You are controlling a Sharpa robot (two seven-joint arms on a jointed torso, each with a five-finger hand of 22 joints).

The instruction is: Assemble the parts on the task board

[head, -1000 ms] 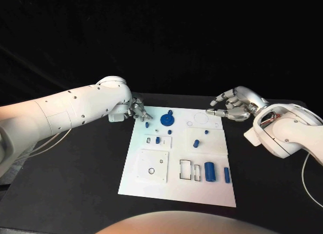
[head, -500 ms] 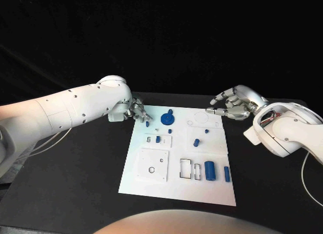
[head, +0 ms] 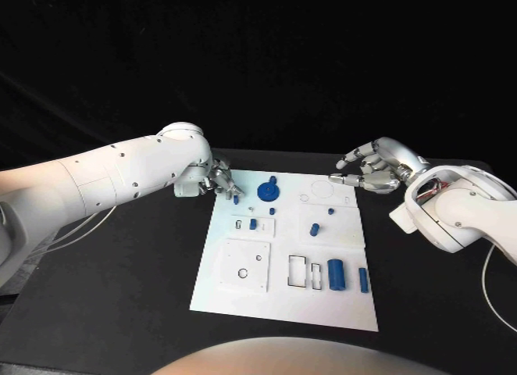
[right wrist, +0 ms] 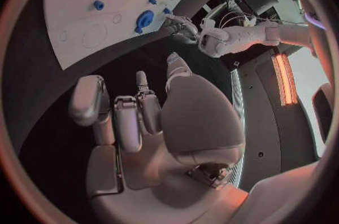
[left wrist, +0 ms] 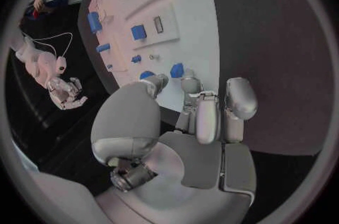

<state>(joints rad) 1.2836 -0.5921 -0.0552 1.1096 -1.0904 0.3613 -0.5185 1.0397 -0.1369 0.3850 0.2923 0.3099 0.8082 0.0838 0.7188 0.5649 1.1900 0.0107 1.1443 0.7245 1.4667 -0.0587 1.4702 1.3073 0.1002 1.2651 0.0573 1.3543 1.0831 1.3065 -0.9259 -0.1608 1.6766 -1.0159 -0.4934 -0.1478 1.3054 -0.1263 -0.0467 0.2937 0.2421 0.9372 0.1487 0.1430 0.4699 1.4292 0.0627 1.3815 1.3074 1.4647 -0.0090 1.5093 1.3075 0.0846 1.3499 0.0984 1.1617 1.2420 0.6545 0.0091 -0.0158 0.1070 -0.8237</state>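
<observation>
The left robot hand (head: 219, 181) hovers empty, fingers apart, at the task board's (head: 247, 289) far-left corner; a small blue part (head: 236, 199) lies below its fingertips. The right robot hand (head: 369, 173), also empty, is farther off.

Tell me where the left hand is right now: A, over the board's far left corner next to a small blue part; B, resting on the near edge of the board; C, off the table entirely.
A: the left hand hangs at the far left corner of the task board, its fingertips by a small blue part.
</observation>
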